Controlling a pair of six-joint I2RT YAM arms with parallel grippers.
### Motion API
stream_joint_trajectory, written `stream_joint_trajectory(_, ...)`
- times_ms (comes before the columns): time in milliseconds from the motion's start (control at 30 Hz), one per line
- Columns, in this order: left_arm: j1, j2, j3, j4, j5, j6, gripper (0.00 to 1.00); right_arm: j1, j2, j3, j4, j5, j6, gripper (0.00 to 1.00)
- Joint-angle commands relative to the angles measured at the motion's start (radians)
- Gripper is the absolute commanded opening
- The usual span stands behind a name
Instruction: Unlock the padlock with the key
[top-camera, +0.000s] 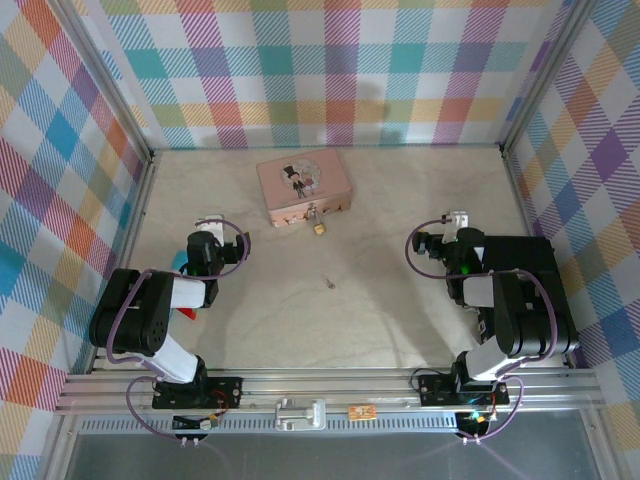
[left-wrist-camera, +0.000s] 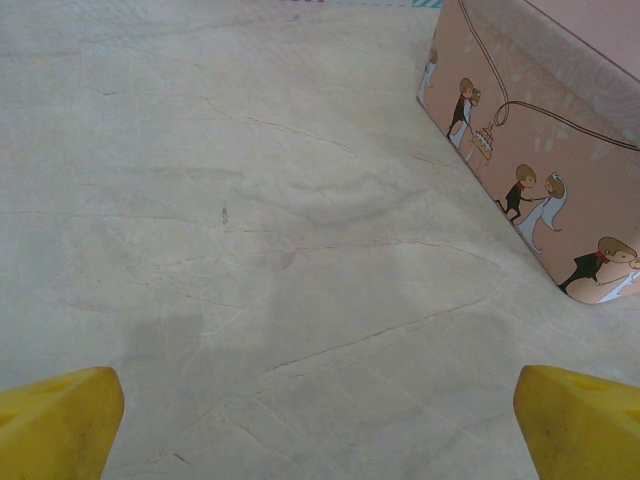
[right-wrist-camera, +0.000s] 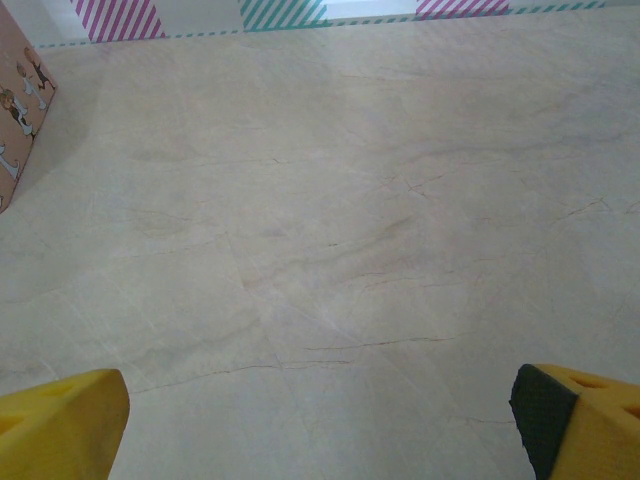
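Both wide: left claw (left-wrist-camera: 318, 425), right claw (right-wrist-camera: 320, 425) | overhead: padlock (top-camera: 319, 228) at tin (top-camera: 303, 187) front, key (top-camera: 329, 282) apart

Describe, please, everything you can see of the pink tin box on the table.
The pink tin box is low and rectangular with rounded corners, and looks like painted metal. Its lid is shut and bears a bride-and-groom picture. The side walls carry small cartoon wedding couples and a thin dark line. It lies flat on the table, beyond the middle and slightly turned. The padlock sits at the clasp on its near side.
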Motion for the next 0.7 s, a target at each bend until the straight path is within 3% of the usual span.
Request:
stream_joint_trajectory(0,0.017,0.004,0.004,0.02,0.005,-0.006,1.0,-0.008,0.006,0.015,0.014,-0.016,0.0,0.99)
stream_joint_trajectory(333,0.017,0.004,0.004,0.021,0.005,-0.006,0.98,-0.007,0.005,0.013,0.018,-0.016,-0.001,0.99)
stream_joint_trajectory(433,0.017,0.004,0.004,0.021,0.005,-0.006,0.81,-0.008,0.005,0.013,0.018,-0.015,-0.001,0.99)
stream_joint_trajectory(467,0.016,0.004,0.004,0.021,0.005,-0.005,0.81,-0.007,0.005,0.012,0.019,-0.015,-0.001,0.99)
stream_joint_trajectory(533,0.017,0.004,0.004,0.021,0.005,-0.006,0.86,-0.006,-0.004,0.014,0.01,0.015,0.009,0.99)
stream_joint_trajectory(600,0.016,0.002,0.0,0.027,-0.003,-0.005,1.0,-0.004,-0.039,0.027,-0.041,0.04,0.017,0.99)
stream_joint_trajectory(667,0.015,-0.017,0.015,-0.012,-0.036,-0.018,1.0,0.007,-0.088,0.046,-0.118,0.065,0.012,0.99)
